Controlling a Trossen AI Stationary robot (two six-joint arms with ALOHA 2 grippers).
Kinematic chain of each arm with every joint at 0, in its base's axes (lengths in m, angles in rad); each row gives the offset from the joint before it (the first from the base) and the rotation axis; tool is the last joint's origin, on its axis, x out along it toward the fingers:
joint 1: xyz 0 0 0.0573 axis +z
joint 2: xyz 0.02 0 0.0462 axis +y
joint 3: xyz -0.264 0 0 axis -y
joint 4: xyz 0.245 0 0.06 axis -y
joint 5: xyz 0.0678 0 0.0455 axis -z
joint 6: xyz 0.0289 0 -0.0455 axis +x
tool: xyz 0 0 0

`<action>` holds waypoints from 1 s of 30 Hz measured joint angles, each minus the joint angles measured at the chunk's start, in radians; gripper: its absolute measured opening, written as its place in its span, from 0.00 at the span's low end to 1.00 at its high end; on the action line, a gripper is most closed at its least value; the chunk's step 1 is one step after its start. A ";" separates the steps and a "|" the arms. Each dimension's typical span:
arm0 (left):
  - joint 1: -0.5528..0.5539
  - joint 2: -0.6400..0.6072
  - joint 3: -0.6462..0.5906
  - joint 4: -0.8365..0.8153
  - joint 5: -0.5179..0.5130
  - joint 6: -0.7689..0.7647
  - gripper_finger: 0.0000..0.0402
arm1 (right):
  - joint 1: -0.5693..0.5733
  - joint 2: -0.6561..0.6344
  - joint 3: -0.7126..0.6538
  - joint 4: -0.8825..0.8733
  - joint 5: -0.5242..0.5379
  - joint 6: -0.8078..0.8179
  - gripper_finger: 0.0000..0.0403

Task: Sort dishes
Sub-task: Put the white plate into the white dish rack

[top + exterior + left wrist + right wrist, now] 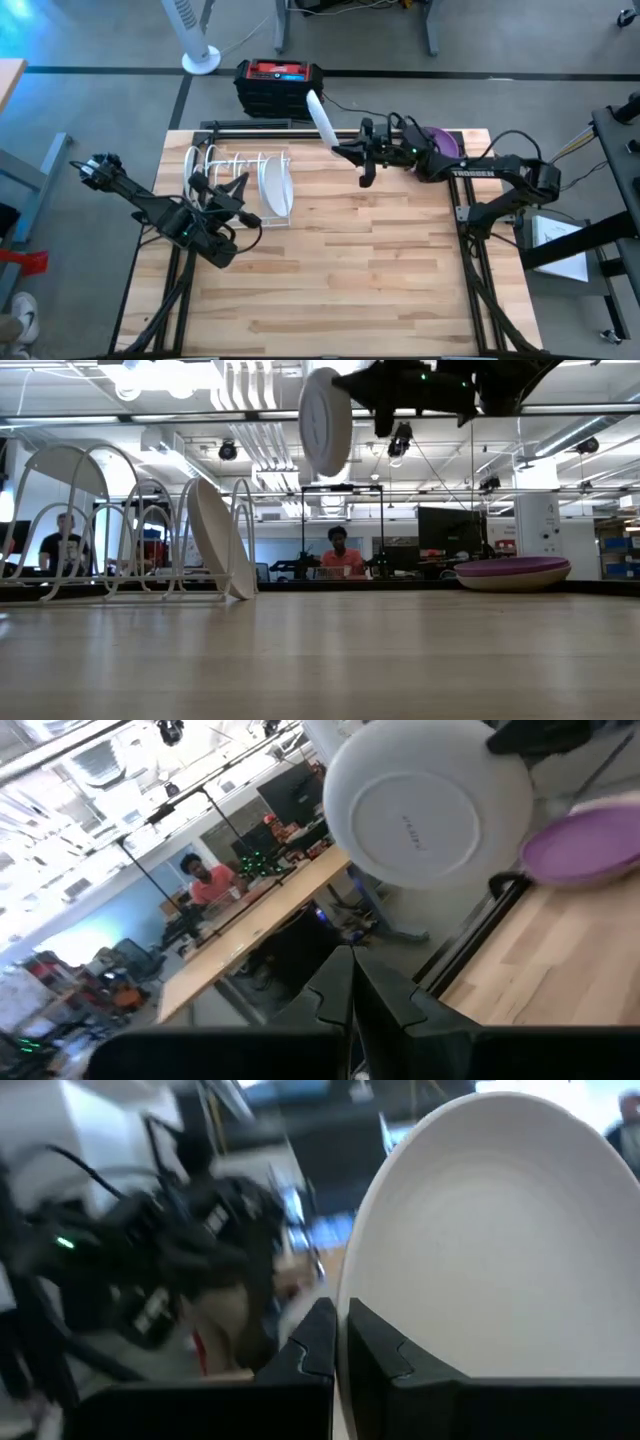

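My right gripper (347, 151) is shut on a white plate (321, 118) and holds it high above the table's far middle; the plate (325, 422) stands on edge. My left gripper (240, 186) hovers shut at the white wire rack (222, 168), touching nothing. A second white plate (279, 185) stands on its rim in the rack, leaning against a wire (222, 540). A purple dish (512, 566) lies on a cream one at the far right. My right gripper pinches the white plate's rim (352, 1280) between its two fingers, one on the hollow face and one on the back. The fingers come roughly level from the table's right. The plate is lifted clear, on edge and slightly tilted, reaching away from the fingers toward the far edge.
A black and red box (278, 84) sits just beyond the far edge. People sit at desks in the room behind (340, 550). The near half of the wooden table (340, 290) is bare wood.
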 joint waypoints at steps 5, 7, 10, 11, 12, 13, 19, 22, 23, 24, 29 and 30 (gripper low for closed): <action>-0.047 -0.001 0.048 0.014 -0.001 0.000 0.00 | 0.044 0.078 0.002 0.240 0.049 0.041 0.00; -0.070 -0.001 0.057 0.014 -0.001 0.000 0.00 | 0.061 0.126 0.013 0.312 0.084 0.041 0.00; -0.094 -0.001 0.069 0.014 -0.001 -0.005 0.00 | 0.081 0.200 0.069 0.353 0.111 0.043 0.00; -0.099 -0.001 0.070 0.015 -0.001 -0.008 0.00 | 0.088 0.224 0.095 0.353 0.114 0.043 0.00; -0.103 -0.001 0.070 0.015 -0.001 -0.009 0.00 | 0.096 0.250 0.127 0.354 0.115 0.043 0.00; -0.107 -0.001 0.070 0.014 -0.001 -0.010 0.00 | 0.106 0.279 0.161 0.355 0.117 0.043 0.00; -0.123 -0.001 0.070 0.014 -0.001 -0.037 0.00 | 0.172 0.441 0.351 0.351 0.174 0.015 0.00; -0.153 -0.001 0.082 0.012 0.000 -0.062 0.00 | 0.209 0.504 0.425 0.320 0.252 -0.045 0.00; -0.168 -0.001 0.091 0.013 0.000 -0.066 0.00 | 0.220 0.521 0.446 0.308 0.277 -0.063 0.00; -0.186 -0.002 0.101 0.013 -0.001 -0.071 0.00 | 0.231 0.538 0.469 0.294 0.301 -0.081 0.00; -0.287 -0.002 0.151 0.011 -0.001 -0.073 0.00 | 0.280 0.617 0.578 0.279 0.383 -0.159 0.00; -0.304 -0.002 0.164 0.011 -0.001 -0.064 0.00 | 0.289 0.633 0.598 0.279 0.404 -0.183 0.00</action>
